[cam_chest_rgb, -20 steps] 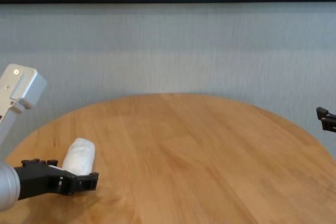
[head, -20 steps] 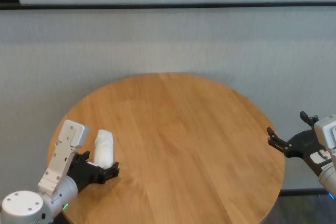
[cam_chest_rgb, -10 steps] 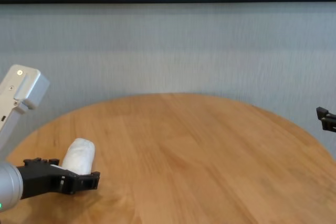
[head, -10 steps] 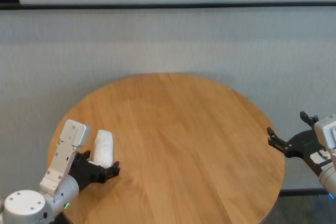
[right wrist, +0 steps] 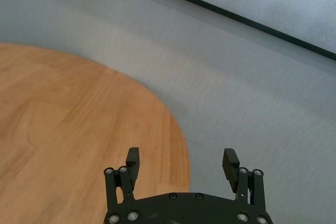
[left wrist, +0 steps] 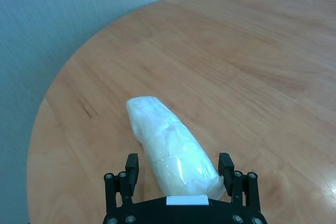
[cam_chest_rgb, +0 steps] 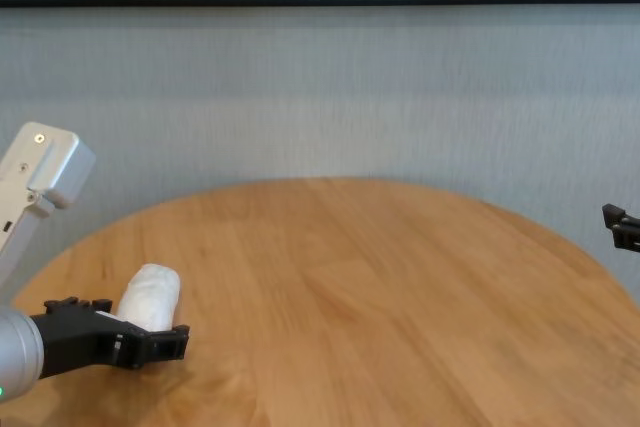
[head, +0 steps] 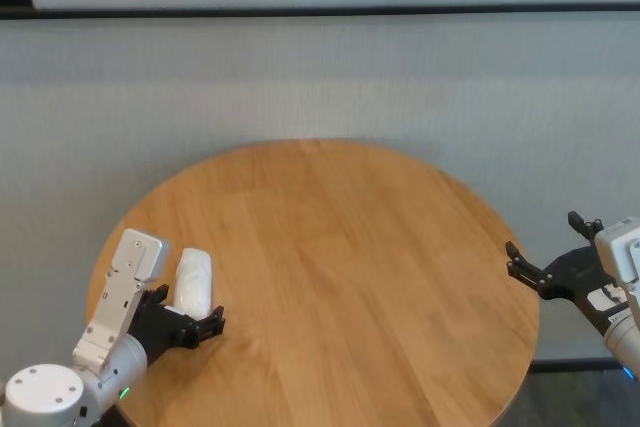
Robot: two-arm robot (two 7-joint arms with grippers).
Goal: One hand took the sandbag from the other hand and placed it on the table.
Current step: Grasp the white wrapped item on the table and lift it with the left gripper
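Left gripper (left wrist: 180,179): black, fingers spread, straddling sandbag, not clamped
Right gripper (right wrist: 181,165): black, fingers apart, beside table edge
Sandbag (left wrist: 170,147): white crinkly plastic pouch lying on round light-brown wooden table (head: 350,267)

Sandbag (head: 193,280) between left tool (head: 186,319) fingers, rest of table (head: 360,277) open

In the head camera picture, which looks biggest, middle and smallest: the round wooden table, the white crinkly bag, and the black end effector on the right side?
1. Round light-brown wooden plank table, by far the largest.
2. Black skeletal right end effector, open beside the table's right edge.
3. Small white crinkly plastic sandbag.

The last two differ clearly in size, so their order is sure.
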